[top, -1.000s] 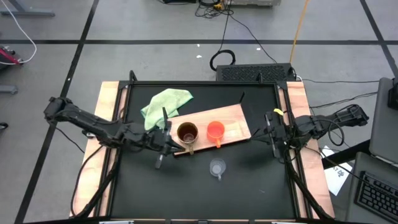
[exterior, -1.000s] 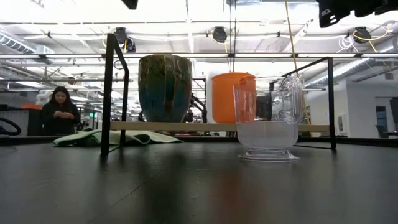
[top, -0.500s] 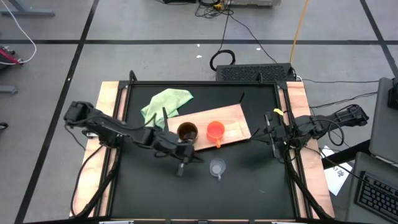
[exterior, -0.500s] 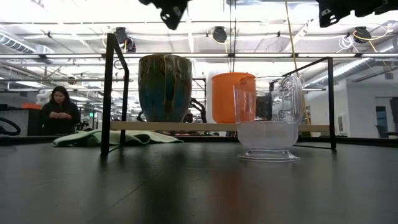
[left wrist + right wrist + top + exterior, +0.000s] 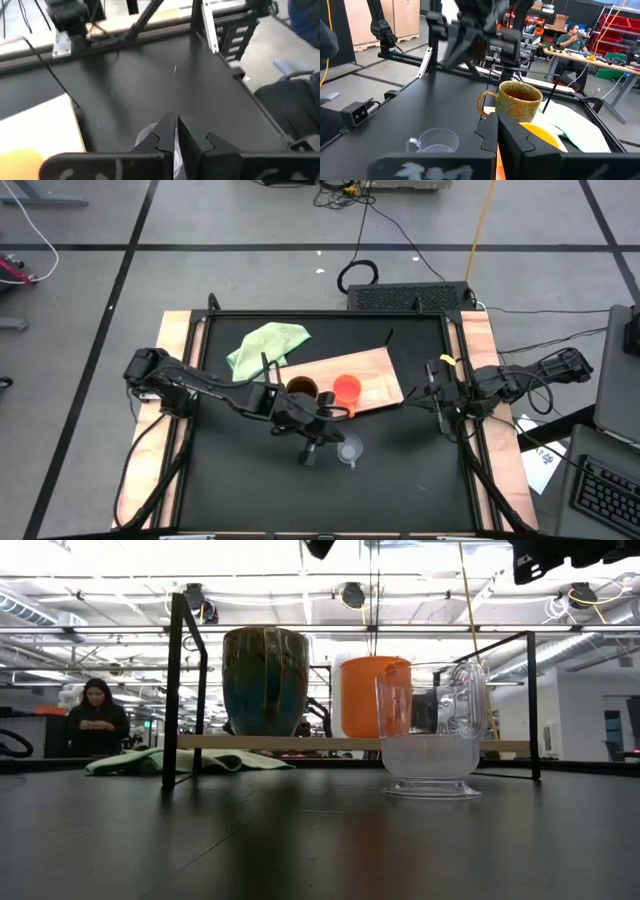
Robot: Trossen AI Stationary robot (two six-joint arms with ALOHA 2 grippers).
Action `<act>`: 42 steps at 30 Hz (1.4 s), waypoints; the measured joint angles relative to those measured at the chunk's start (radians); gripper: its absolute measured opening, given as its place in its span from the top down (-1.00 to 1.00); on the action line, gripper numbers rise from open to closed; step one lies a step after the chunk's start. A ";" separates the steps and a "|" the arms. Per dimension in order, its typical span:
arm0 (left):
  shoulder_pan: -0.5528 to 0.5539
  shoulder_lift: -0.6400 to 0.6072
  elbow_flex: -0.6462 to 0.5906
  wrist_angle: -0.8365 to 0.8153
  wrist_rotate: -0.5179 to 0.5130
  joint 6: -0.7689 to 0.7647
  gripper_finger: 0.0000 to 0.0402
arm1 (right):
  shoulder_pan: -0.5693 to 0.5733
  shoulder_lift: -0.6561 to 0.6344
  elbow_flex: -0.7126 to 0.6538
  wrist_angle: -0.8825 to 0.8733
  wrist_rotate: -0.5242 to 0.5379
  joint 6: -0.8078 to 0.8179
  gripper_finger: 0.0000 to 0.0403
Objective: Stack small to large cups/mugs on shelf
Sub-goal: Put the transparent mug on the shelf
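Fingers of the left gripper (image 5: 312, 454) are nearly closed and empty, hovering at centre frame just left of the clear glass cup (image 5: 349, 450), which stands on the black bench (image 5: 400, 490) below the shelf (image 5: 375, 375); they should spread before descending over its rim. Brown mug (image 5: 301, 391) and orange cup (image 5: 346, 390) sit on the shelf. Right gripper (image 5: 440, 395) waits shut at right

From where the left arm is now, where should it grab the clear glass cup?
Probably by the rim, from above. The clear glass cup stands upright and alone on the black table, its mouth open upward. The left gripper, shut, hovers beside it. Open first, then straddle the wall away from the handle.
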 joint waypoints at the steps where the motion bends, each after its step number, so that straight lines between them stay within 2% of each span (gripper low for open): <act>1: 0.003 0.008 0.013 0.006 0.015 0.006 0.87 | 0.000 0.000 0.000 -0.006 0.000 0.000 1.00; 5: 0.008 0.020 0.033 0.004 0.079 0.007 0.67 | 0.000 0.000 0.000 -0.009 0.000 -0.001 1.00; 9: 0.018 0.041 0.036 0.014 0.080 0.018 0.32 | 0.000 0.000 0.000 -0.010 0.000 -0.001 1.00; 14: 0.066 0.088 0.038 0.066 0.093 -0.040 -0.11 | 0.000 0.000 0.000 -0.023 0.000 0.000 1.00; 18: 0.091 0.137 0.078 0.032 0.128 -0.099 -0.29 | 0.000 0.002 0.000 -0.033 0.000 0.001 1.00; 22: 0.098 0.204 0.139 -0.043 0.127 -0.098 -0.30 | 0.000 0.004 0.000 -0.051 0.000 0.004 1.00; 28: 0.097 0.296 0.224 -0.137 0.127 -0.054 -0.20 | 0.000 0.004 0.000 -0.065 0.000 0.004 1.00; 42: 0.098 0.345 0.240 -0.212 0.128 -0.031 -0.16 | 0.000 0.002 0.000 -0.073 0.000 0.004 1.00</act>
